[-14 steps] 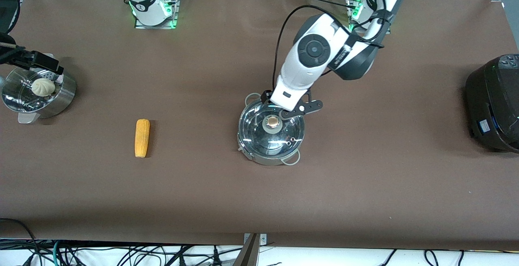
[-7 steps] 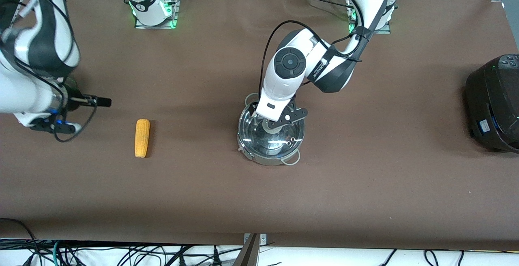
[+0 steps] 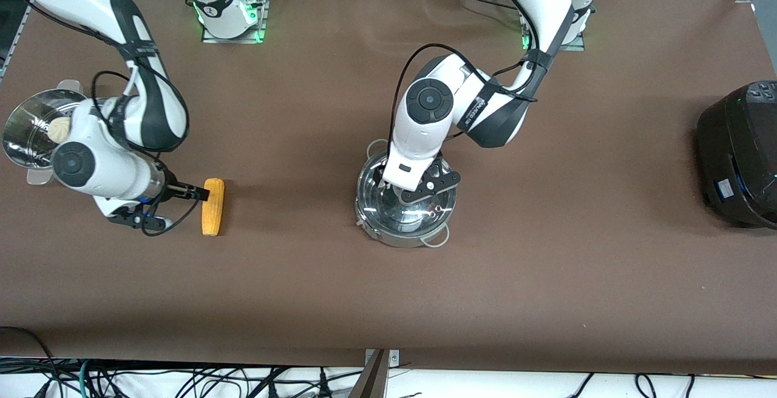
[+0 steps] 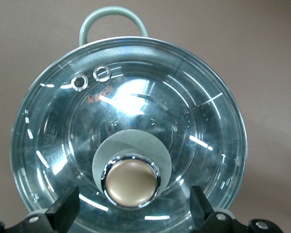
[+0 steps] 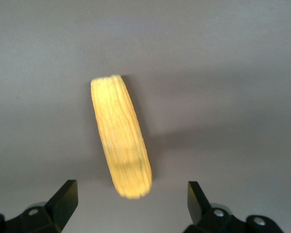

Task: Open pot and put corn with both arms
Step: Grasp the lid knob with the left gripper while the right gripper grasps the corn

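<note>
- One pot (image 3: 405, 216) stands on the brown table (image 3: 546, 276) near the middle of the front view, with its one glass lid (image 3: 388, 201) on. Two thin loop handles show, one at the rim toward the robots (image 3: 377, 144) and one at the rim nearer the front camera (image 3: 437, 240).
- The lid's one tan knob (image 4: 131, 181) sits low and centred in the left wrist view, and two small round holes (image 4: 103, 74) show near the lid's edge.
- The left gripper (image 3: 405, 190) hangs over the lid, right above the knob. Its two fingers (image 4: 64, 213) are spread wide, one on each side of the knob and not touching it.
- One corn cob (image 3: 212, 206) lies flat on the table in the left part of the front view, well apart from the pot, toward the right arm's end.
- The right gripper (image 3: 197, 192) is well above the table, near the end of the cob farther from the front camera. Its two fingers (image 5: 63, 200) stand wide apart, with the cob still below and ahead of them.
- One steel steamer pot (image 3: 27, 128) holding one pale bun (image 3: 59, 128) sits at the left edge of the front view, partly hidden by the right arm.
- One big black cooker (image 3: 737, 155) stands at the right edge.
</note>
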`<action>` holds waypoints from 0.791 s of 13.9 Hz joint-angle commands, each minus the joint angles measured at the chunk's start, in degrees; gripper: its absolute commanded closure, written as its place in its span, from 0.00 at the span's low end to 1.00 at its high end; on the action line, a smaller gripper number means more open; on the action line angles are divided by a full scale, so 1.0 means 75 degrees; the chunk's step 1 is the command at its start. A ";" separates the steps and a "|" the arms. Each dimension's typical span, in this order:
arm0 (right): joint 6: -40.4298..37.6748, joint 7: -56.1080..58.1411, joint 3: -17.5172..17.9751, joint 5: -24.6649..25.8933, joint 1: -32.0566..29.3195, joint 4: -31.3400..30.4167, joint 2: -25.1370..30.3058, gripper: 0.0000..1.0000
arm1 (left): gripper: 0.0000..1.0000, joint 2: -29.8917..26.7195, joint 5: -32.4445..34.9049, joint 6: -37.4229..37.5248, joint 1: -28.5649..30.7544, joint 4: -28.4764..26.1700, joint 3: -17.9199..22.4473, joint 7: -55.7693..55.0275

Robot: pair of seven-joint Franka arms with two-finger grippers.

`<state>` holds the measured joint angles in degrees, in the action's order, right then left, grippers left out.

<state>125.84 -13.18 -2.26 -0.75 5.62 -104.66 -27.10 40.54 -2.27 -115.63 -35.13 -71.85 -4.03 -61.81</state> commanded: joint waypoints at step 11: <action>0.2135 -0.0082 -0.0003 0.0100 0.0082 -0.0951 -0.0793 0.88 | 0.29 0.0220 0.0232 -0.0016 -0.0015 0.0287 0.0080 -0.0079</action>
<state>141.14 -13.36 -2.23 -0.75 6.05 -110.62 -33.76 41.14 -2.17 -115.93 -35.01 -71.68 -3.55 -61.81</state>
